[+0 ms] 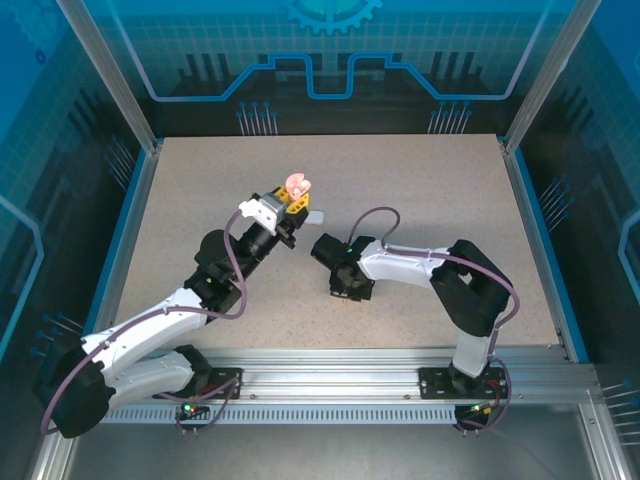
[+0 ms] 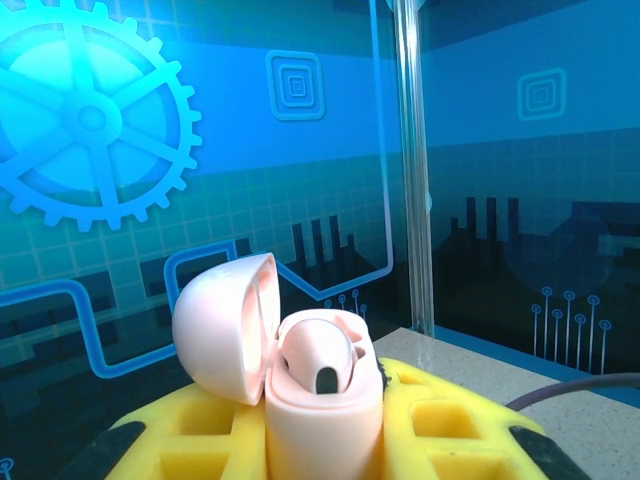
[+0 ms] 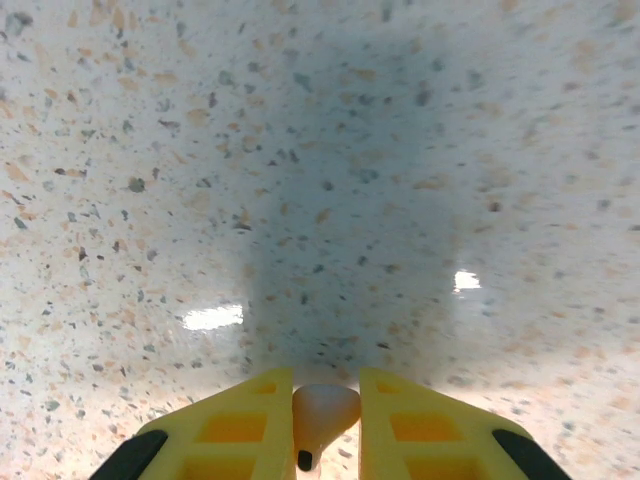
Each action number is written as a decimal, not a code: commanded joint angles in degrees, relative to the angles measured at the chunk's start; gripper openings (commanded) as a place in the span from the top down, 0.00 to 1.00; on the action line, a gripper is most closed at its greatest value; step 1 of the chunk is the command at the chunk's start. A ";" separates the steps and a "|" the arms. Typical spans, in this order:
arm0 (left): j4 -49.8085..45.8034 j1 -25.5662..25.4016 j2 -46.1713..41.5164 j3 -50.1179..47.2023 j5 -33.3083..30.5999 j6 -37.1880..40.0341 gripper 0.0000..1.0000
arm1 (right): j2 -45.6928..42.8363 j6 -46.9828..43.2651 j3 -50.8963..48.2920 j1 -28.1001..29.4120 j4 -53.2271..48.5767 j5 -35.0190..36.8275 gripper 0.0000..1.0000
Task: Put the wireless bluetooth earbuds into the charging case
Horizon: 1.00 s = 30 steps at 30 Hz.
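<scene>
My left gripper (image 1: 292,204) is raised above the table's middle and shut on a pale pink charging case (image 2: 322,425), gripped by its body between yellow fingers (image 2: 190,435). The case's lid (image 2: 222,325) stands open to the left, and one pinkish earbud (image 2: 320,362) sits in a well inside. In the top view the open case (image 1: 297,185) shows above the fingers. My right gripper (image 3: 326,405) points down at the table (image 3: 330,200), its yellow fingers (image 3: 245,428) pressed against both sides of a second pinkish-tan earbud (image 3: 326,408), which is held just above the surface.
The speckled table (image 1: 420,190) is walled by blue panels and metal posts (image 2: 412,170). A small whitish item (image 1: 315,214) sits just right of the left gripper; I cannot tell what it is. The right gripper (image 1: 349,290) hangs close to the left one.
</scene>
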 commanded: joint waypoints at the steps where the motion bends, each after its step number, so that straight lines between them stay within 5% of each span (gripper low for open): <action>1: 1.76 0.42 -0.05 1.83 1.34 -1.07 1.00 | -5.45 0.79 -0.80 -0.08 -0.62 4.18 0.82; 11: 1.11 0.45 -0.09 2.59 3.60 -0.84 1.00 | -20.98 -5.92 1.45 -2.58 -1.01 12.04 0.82; 18: -0.92 0.47 0.07 4.19 6.72 -1.31 1.00 | -29.83 -17.79 11.72 -10.15 -2.07 11.85 0.81; 30: -1.47 0.31 2.37 5.71 10.63 -3.70 1.00 | -29.42 -31.68 31.06 -13.66 2.07 4.26 0.80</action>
